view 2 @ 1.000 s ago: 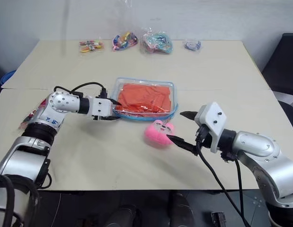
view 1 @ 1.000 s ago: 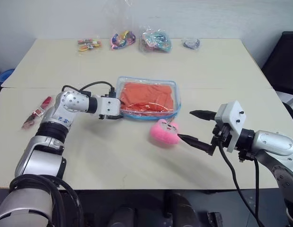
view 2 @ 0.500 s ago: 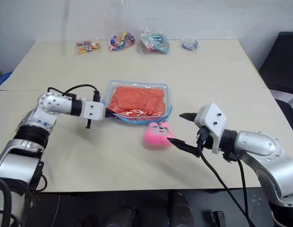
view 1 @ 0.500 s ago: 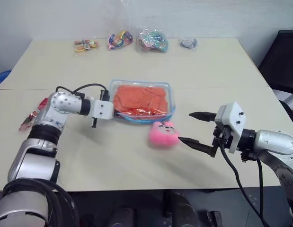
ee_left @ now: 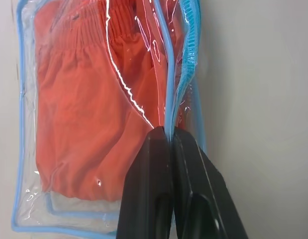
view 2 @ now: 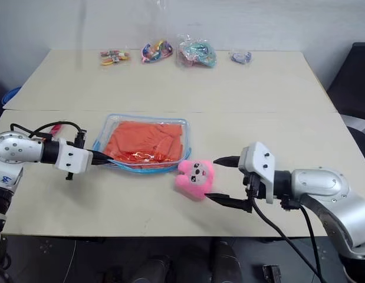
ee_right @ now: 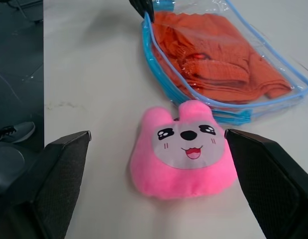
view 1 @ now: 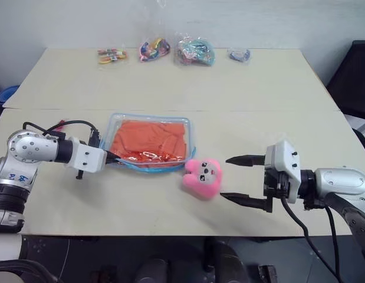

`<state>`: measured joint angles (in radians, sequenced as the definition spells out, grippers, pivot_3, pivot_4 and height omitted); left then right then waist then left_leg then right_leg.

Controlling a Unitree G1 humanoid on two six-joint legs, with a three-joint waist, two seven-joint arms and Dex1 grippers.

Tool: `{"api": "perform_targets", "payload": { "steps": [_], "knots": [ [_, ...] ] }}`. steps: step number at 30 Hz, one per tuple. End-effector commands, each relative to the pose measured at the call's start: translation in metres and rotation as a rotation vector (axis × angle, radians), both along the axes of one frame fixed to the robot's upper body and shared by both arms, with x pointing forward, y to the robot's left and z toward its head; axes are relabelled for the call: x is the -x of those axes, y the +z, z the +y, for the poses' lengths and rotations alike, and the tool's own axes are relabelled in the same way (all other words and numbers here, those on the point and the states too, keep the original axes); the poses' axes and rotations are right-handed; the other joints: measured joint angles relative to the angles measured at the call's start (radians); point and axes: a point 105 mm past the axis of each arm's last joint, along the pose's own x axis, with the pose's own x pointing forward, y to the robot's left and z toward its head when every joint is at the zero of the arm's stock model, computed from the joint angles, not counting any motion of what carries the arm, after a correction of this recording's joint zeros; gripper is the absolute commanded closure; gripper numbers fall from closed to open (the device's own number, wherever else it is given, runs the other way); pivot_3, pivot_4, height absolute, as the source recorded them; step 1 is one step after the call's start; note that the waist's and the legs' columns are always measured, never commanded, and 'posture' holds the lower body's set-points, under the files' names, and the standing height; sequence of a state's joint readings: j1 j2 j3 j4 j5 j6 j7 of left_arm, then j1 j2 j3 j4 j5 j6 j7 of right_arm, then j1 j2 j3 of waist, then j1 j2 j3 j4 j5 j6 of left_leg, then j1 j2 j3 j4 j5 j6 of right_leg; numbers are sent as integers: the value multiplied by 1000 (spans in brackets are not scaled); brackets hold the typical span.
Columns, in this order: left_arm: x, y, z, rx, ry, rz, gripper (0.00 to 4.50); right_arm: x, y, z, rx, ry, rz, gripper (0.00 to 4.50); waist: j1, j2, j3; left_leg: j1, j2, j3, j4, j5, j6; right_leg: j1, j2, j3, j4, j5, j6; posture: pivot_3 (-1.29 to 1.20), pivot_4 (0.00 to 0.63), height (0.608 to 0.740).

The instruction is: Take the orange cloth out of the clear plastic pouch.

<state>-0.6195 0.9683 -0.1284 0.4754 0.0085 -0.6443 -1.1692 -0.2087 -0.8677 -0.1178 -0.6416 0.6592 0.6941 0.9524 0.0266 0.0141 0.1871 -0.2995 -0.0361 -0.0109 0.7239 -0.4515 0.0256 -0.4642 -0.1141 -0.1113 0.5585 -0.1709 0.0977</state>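
Observation:
The clear plastic pouch [view 1: 118, 125] lies flat at mid-table, blue-edged, with the orange cloth [view 1: 150, 138] folded inside it. My left gripper [view 1: 113, 158] reaches in from the left and is shut on the pouch's near blue edging [ee_left: 169, 107]; the left wrist view shows its two fingers [ee_left: 150, 179] pressed together on that rim. My right gripper [view 1: 226, 177] is open and points left. It holds nothing, and its tips stand just right of a pink plush toy [view 1: 201, 175]. The toy lies against the pouch's near right corner.
Several small clear bags of colourful items [view 1: 194, 50] line the table's far edge. A red wrapped item [view 1: 57, 125] lies at the left, behind my left arm. A black chair [view 1: 356, 76] stands off the right side. A seam [view 1: 276, 109] crosses the tabletop.
My left gripper closed on the pouch's edge and dragged the pouch left and nearer to me. The right gripper turned to point more to the left, staying open by the pink toy.

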Motion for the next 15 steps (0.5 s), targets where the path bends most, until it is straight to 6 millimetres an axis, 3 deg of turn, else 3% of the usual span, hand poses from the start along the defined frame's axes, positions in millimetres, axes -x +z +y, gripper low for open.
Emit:
{"api": "perform_targets", "payload": {
  "steps": [1,3,10,12,15],
  "knots": [
    [-4,6,-9,23,-12,-54,4258,0,8,2,-5,25,-42,0,-2,0,0,0,0,0,0,0,0,0,0,0,0,0,0,0,150,740],
    [-3,6,-10,38,-4,-45,3818,-1,9,2,-4,26,-44,0,-4,0,0,0,0,0,0,0,0,0,1,0,0,0,0,0,150,740],
    [5,19,-10,172,78,-1,1583,-4,7,-1,-4,3,-52,0,-5,0,0,0,1,1,0,0,0,0,1,0,0,0,0,0,150,740],
    [27,42,-15,431,171,264,900,-11,0,3,-31,-56,-47,0,-10,-1,0,0,1,1,0,0,0,0,1,0,0,0,0,0,150,740],
    [60,64,-35,607,148,560,900,-19,-10,7,-61,-115,-18,0,-24,-2,1,0,4,-1,0,-1,-1,-1,2,0,0,0,-1,0,150,740]
  ]
}}
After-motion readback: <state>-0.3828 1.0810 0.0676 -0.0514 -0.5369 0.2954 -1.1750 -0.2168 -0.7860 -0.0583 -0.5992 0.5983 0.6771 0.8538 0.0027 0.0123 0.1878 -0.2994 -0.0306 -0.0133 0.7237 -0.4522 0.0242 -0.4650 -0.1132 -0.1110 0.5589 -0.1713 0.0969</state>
